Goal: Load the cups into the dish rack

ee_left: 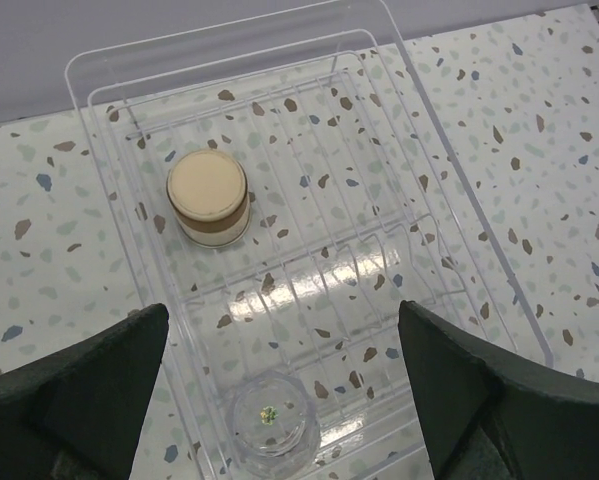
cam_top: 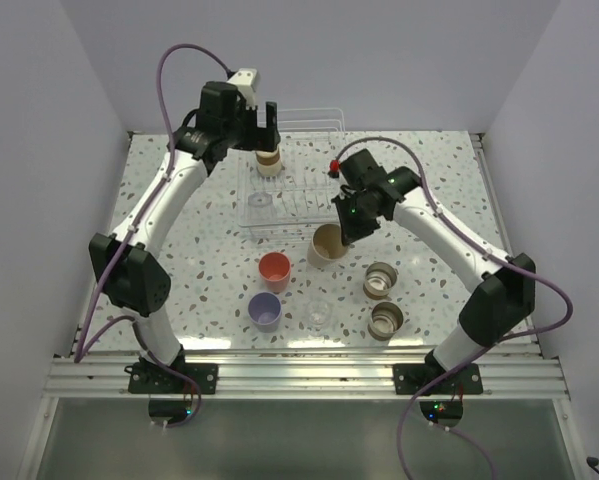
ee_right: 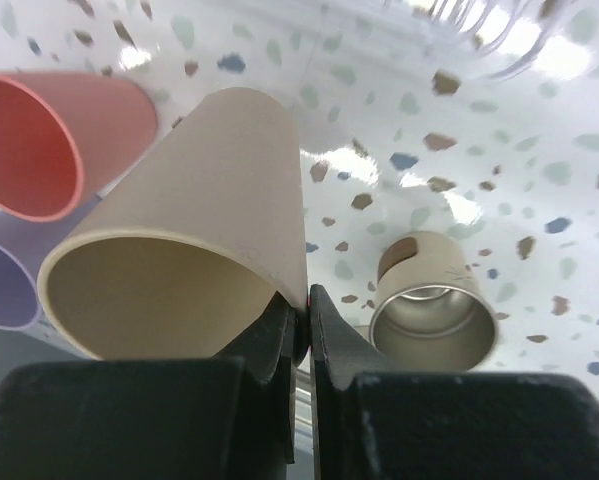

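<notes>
The clear plastic dish rack [cam_top: 309,205] stands at the far middle; in the left wrist view its rim [ee_left: 479,215] frames an upside-down tan brown-rimmed cup [ee_left: 208,197] and a clear glass cup [ee_left: 272,425]. My left gripper [cam_top: 264,122] hovers over the rack, open and empty [ee_left: 284,400]. My right gripper [cam_top: 349,232] is shut on the rim of the larger beige cup [cam_top: 326,245], one finger inside and one outside [ee_right: 302,320], holding it tilted [ee_right: 179,240] by the rack's near edge. The coral-red cup [cam_top: 274,269], lavender cup [cam_top: 265,311], a clear glass [cam_top: 319,315] and two tan cups [cam_top: 380,281] [cam_top: 386,320] sit on the table.
The speckled table [cam_top: 179,250] is walled at the back and sides. In the right wrist view the coral-red cup [ee_right: 39,140] and lavender cup [ee_right: 4,280] lie left of the beige cup and a tan cup [ee_right: 434,310] lies right of my fingers.
</notes>
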Controlling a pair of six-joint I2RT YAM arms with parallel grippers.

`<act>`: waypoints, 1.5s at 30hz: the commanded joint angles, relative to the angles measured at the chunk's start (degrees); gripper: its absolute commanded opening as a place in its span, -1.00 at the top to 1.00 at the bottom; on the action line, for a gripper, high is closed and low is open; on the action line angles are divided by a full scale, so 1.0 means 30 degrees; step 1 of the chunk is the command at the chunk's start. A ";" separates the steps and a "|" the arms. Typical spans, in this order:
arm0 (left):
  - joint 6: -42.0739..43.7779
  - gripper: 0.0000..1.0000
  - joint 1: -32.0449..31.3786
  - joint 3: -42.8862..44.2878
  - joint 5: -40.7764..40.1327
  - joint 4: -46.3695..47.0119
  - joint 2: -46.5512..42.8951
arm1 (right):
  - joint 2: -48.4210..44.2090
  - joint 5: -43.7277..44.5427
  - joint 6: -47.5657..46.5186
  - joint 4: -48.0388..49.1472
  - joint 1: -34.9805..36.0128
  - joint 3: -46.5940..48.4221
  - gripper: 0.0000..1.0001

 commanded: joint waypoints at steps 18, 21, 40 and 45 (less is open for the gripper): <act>-2.9957 -0.99 0.4868 -0.9490 1.8105 4.0527 0.2572 | -0.0640 -1.3588 1.0418 1.1164 -0.6727 0.6123 1.00; -2.9260 -0.99 0.4606 -0.9519 1.8104 3.9742 0.2428 | -0.0141 -1.4145 1.1417 1.1960 -0.6668 0.6357 1.00; -3.0605 -1.00 0.3491 -0.7760 1.8134 4.1439 0.2838 | 0.1120 -1.4410 1.2151 1.3018 -0.6433 0.7032 1.00; -2.9960 -1.00 0.4192 -0.8872 1.7226 4.0970 0.2076 | 0.0476 -1.3942 1.1654 1.2405 -0.6521 0.7119 1.00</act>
